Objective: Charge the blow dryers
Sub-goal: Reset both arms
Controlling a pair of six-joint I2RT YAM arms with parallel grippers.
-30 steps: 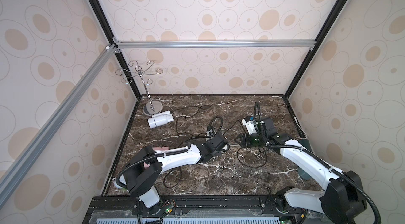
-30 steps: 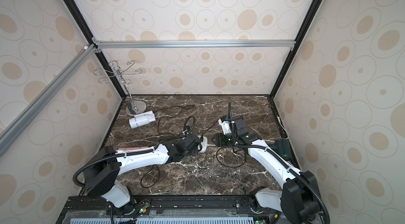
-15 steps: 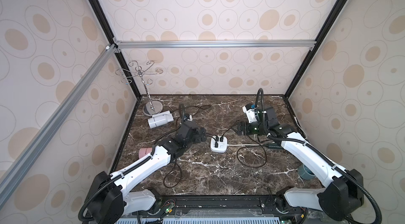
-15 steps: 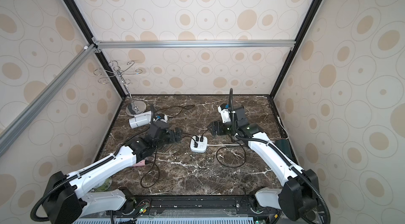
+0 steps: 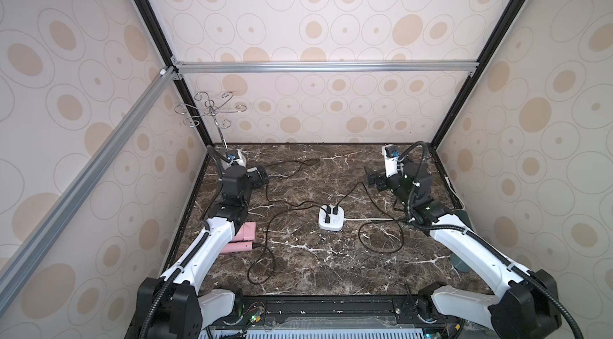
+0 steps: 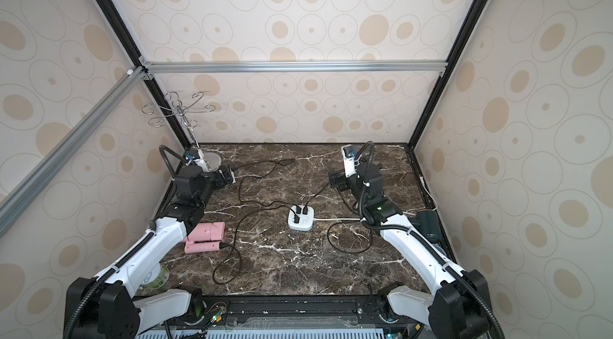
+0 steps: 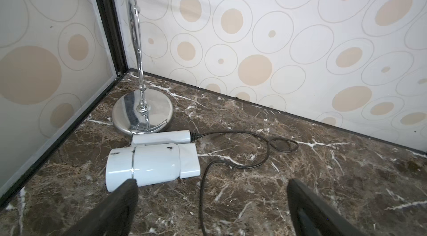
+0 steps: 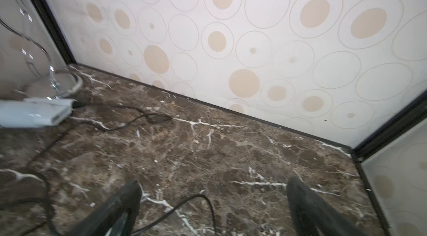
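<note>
Nearest, at 7 o'clock of the power strip [image 5: 330, 221], on the bench [image 5: 331, 264]: a slack cord loop [image 5: 249, 275]. Next, at 9 o'clock of the strip: pink dryer [image 5: 243, 237], long axis 9-to-3. On the strip: 3 black plugs [image 5: 331, 212], seemingly seated; looks all but finished.

At 3 o'clock of the strip, half hidden behind the right arm: dark green dryer [image 6: 428, 224]; teal cup [image 5: 459, 262] nearer, around 4 o'clock. Farther out, toward 1 o'clock: right fingers [image 8: 115, 209] spread wide over bare bench, gripping nothing.

Farthest, at 10 o'clock: left fingers [image 7: 120, 204], also wide and empty, just short of the white dryer [image 7: 150, 165]. Seen from those fingers: lies slightly toward 11 o'clock, barrel crosswise to the reach, offset to 1 finger. Left arm clearly the nearer.

Just behind: chrome stand [image 7: 142, 112], contact with the dryer unclear. Across the finger gap: trailing cord [image 7: 201, 200]. Both likely snags for any grasp.
</note>
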